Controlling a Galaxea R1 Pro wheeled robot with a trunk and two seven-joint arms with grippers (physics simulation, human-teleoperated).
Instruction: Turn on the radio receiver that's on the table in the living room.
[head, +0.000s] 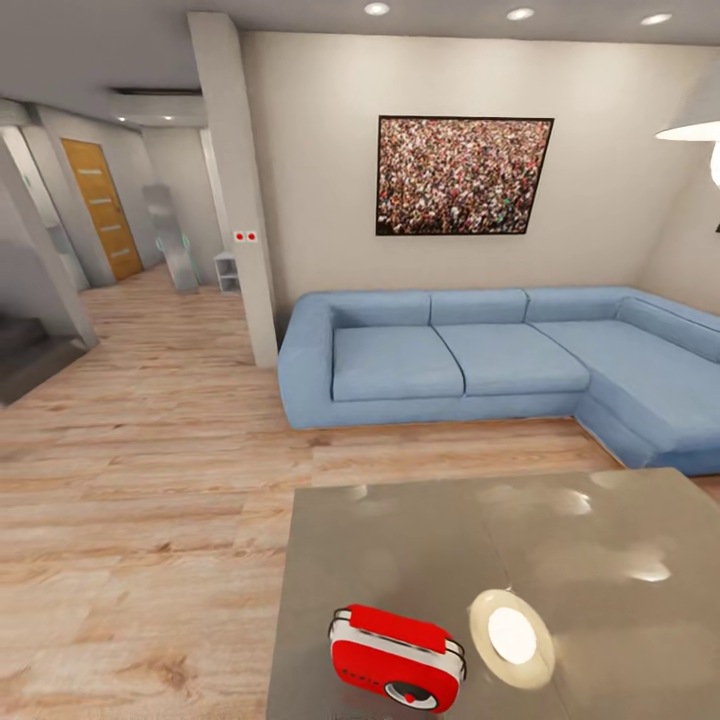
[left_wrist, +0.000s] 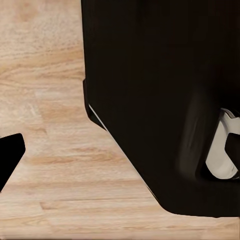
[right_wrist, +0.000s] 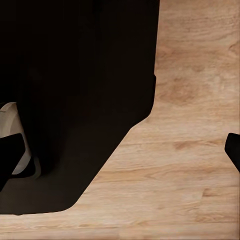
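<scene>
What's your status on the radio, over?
Radio receiver upright on grey table, near its front edge. Nothing beside it but a lamp reflection. Both wrist cameras face wood floor; gripper states unclear.

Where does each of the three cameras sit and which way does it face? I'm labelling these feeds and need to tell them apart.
Head view: on the robot's head, facing forward and down at the radio receiver on the table, blue sofa beyond.
Left wrist view: near the left gripper, facing down at the wood floor beside the robot's dark body.
Right wrist view: near the right gripper, likewise facing floor and body.
All share the plank floor.
</scene>
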